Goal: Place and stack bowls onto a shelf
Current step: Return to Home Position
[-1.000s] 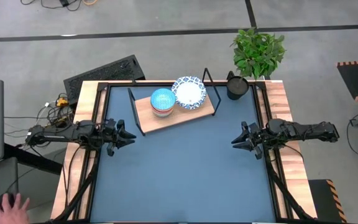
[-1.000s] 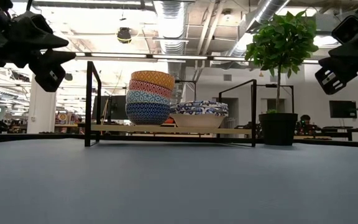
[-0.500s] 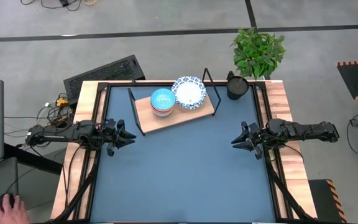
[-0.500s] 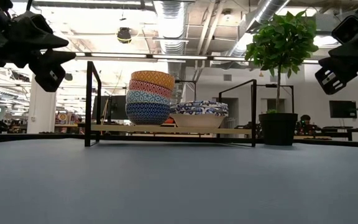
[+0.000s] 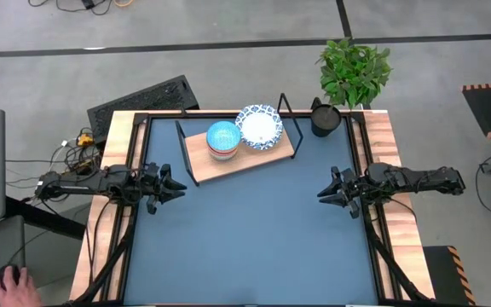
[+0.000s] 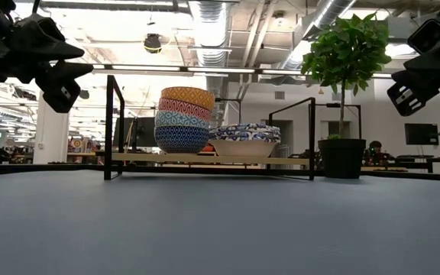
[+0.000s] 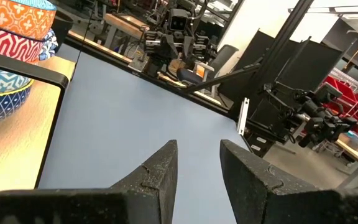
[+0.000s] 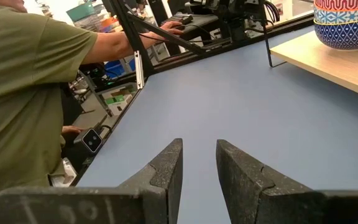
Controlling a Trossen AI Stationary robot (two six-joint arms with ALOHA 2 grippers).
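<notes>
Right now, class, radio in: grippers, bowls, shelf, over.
Left gripper and right gripper open, empty, apart at table sides. Bowls in two stacks on shelf. Black plant pot beside shelf, clear of both arms.

Black-potted plant (image 5: 325,118) at a corner of the dark-blue tabletop (image 5: 254,239); olive-shirted person (image 8: 23,93) nearby

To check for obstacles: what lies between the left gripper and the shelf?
Only bare blue tabletop separates the left gripper and the shelf, per the high view.
</notes>
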